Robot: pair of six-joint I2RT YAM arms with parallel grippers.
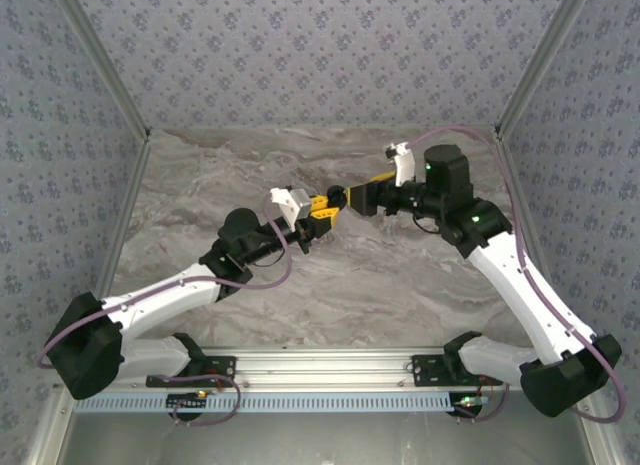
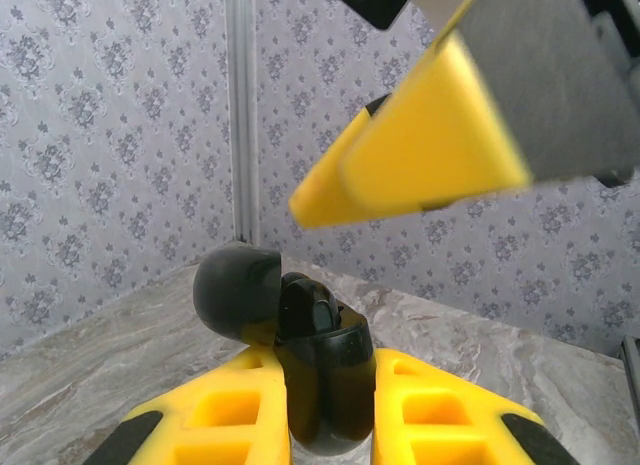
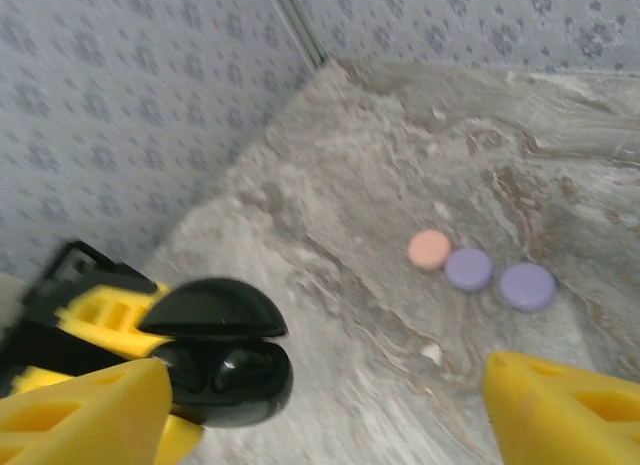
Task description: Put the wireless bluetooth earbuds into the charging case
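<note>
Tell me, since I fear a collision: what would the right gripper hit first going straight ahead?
Probably the open black case held by the left gripper, just ahead of the open right gripper. The case sits off to one side, and depth is unclear.

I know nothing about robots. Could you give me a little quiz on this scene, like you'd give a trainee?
1. True or false: the left claw grips the black case.
2. The black case's lid is: A) shut, B) open, C) missing.
3. How many small round discs lie on the table beyond the right claw?

Key:
1. True; its yellow fingers clamp the case from both sides.
2. B.
3. Three: one pink, two lilac, the second at.
</note>
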